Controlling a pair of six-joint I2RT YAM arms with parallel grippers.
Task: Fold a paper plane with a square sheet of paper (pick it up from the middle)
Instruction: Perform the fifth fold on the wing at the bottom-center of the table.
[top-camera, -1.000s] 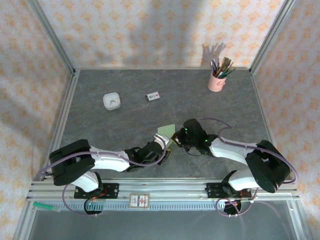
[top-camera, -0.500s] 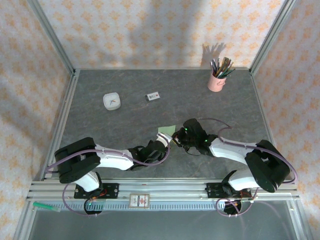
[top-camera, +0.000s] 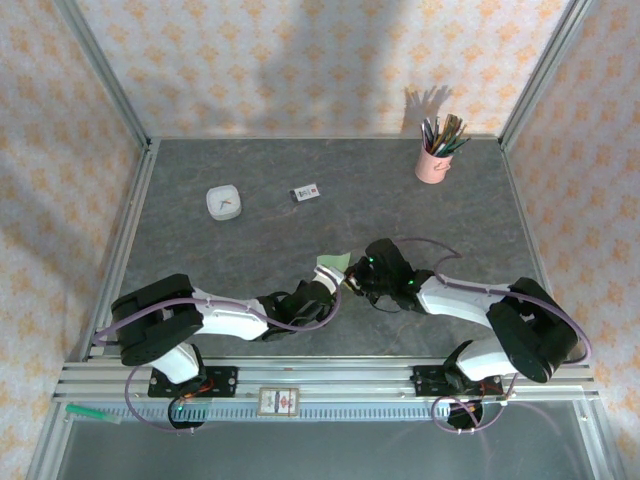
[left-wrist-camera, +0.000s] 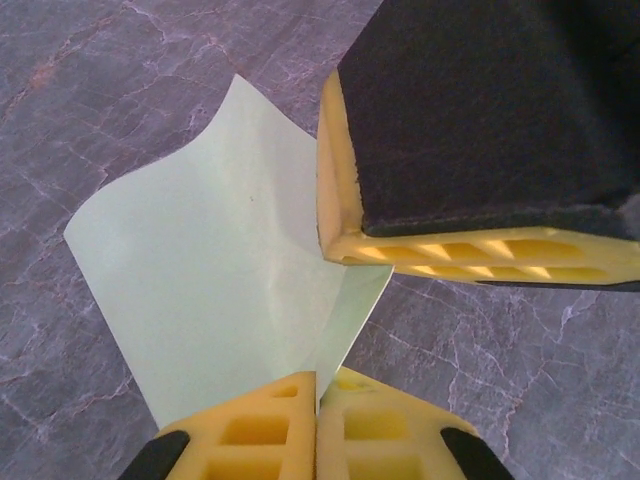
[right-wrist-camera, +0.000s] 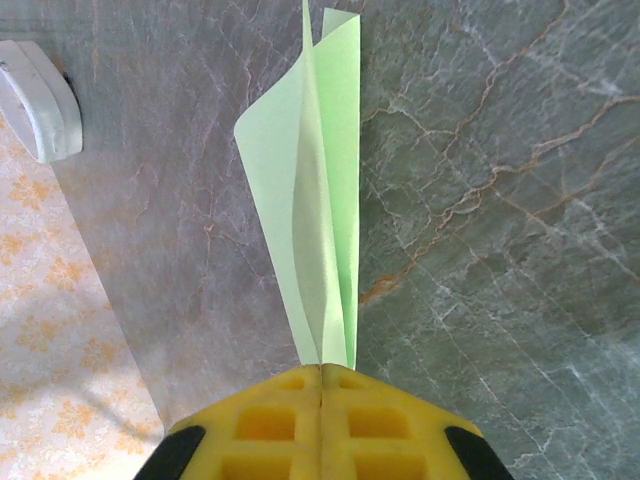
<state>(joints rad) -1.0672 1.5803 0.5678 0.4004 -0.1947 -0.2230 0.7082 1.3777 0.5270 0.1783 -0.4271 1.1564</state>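
Left wrist: the left fingers (left-wrist-camera: 308, 398) are clamped shut on the near edge of the one square sheet of paper (left-wrist-camera: 220, 270), which curls up off the table. Right wrist: the right fingers (right-wrist-camera: 312, 385) are pressed together too, pinching that same sheet doubled over. From above: two arms meet mid-table toward the near edge; one pink cup (top-camera: 433, 163) stands at the far right corner, with one white dish (top-camera: 223, 203) and one card (top-camera: 305, 193) farther left.

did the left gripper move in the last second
Yes, the left gripper edged away from the near rail, toward the white card, shutting on the green paper.
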